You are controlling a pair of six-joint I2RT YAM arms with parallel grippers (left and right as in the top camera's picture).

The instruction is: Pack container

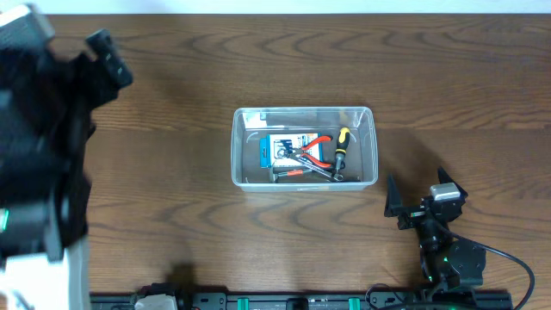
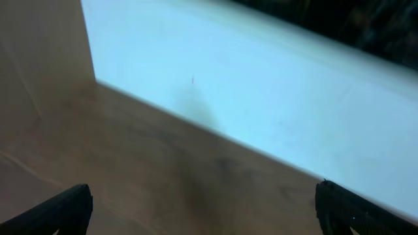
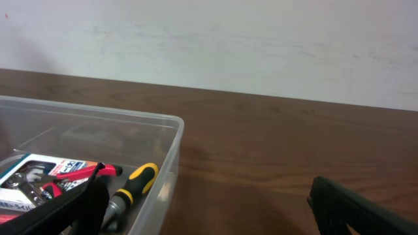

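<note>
Dark wood-grain table (image 1: 172, 103) runs back to a pale wall (image 3: 209, 46). At the far left, the left gripper (image 2: 204, 212) has its fingers spread wide, holding nothing. One clear container (image 1: 304, 112) sits mid-table, with one blue-and-white box (image 1: 282, 148), one pair of red-handled pliers (image 1: 320, 143) and one yellow-handled screwdriver (image 1: 341, 145) lying inside. Near its right front corner, the right gripper (image 3: 208, 202) is likewise spread wide and empty.
</note>
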